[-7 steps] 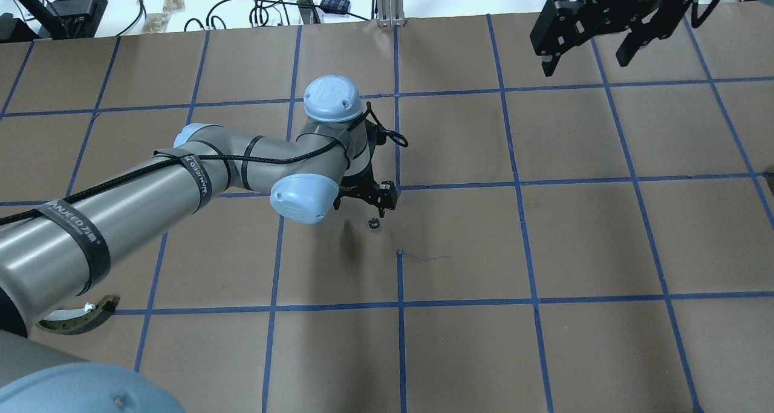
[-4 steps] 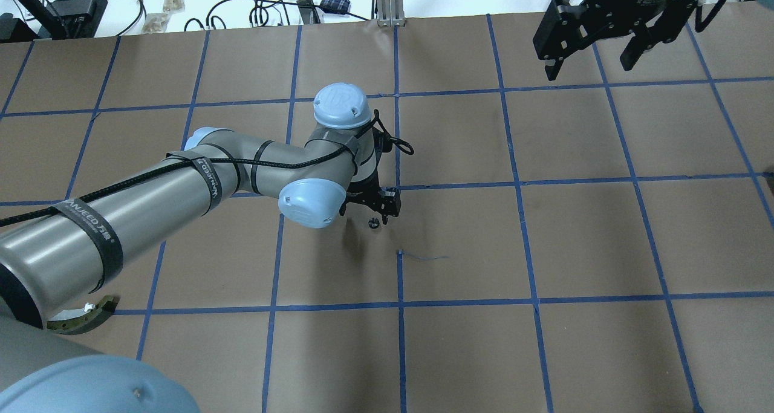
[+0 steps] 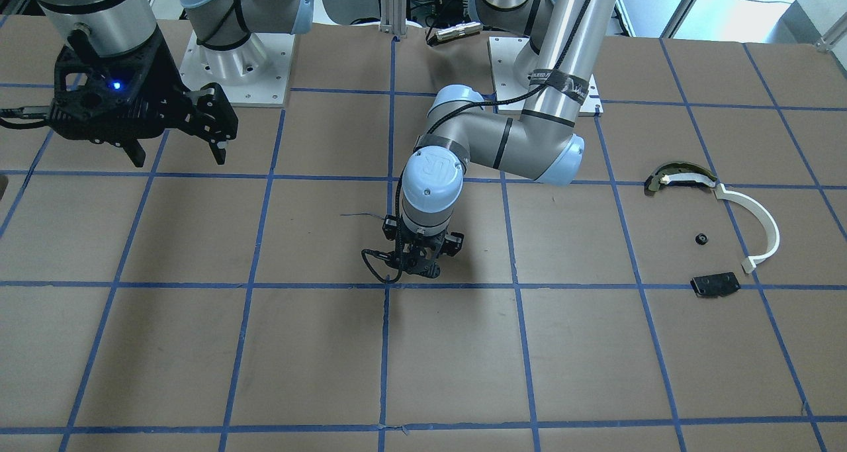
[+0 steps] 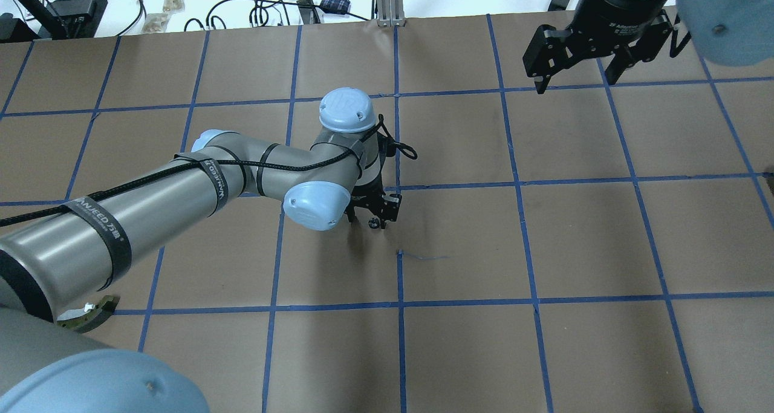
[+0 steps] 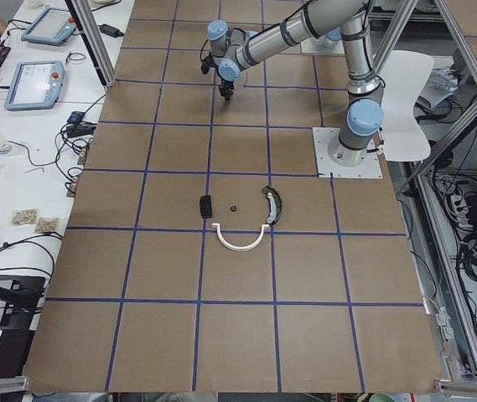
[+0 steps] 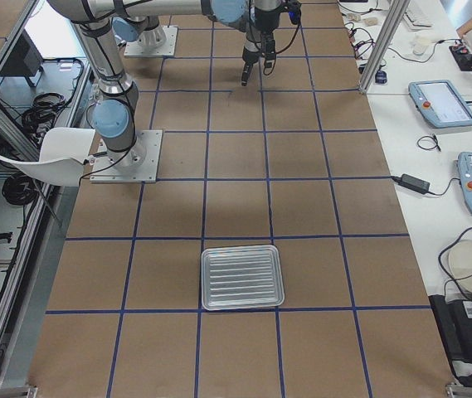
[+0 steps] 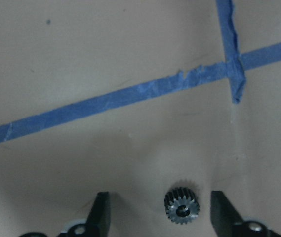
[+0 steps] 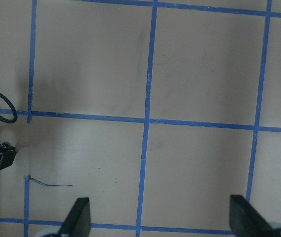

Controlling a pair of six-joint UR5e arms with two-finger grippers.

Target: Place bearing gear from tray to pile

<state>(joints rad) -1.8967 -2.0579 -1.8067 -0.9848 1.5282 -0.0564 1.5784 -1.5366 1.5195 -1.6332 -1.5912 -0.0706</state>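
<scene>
The left gripper (image 7: 161, 210) stood low over the brown paper with its jaws well apart, gripping nothing. The bearing gear (image 7: 181, 207) lay flat on the table (image 7: 130, 49) between the two fingers (image 7: 102, 212), touching neither and nearer the one on the 3 o'clock side of the left wrist view. In the overhead view the gear showed at 6 o'clock of the gripper body, close beside a crossing of the blue tape lines (image 4: 396, 187).

The right gripper (image 4: 573, 77) hung in the air at about 2 o'clock from the left one in the overhead view, far off, its jaws spread wide and holding nothing.

In the front-facing view the pile lay well away at 3 o'clock from the left gripper. It comprised a dark curved piece (image 3: 668, 177), a white arc strip (image 3: 761, 224) touching the dark piece's end, a small black part (image 3: 701, 239) inside the arc, and a flat black plate (image 3: 714, 284) at 6 o'clock of that part.

The tray (image 6: 242, 277) sat at the table's end on the robot's right, at 6 o'clock from both arms in the right side view, showing only its ribbed metal floor.
</scene>
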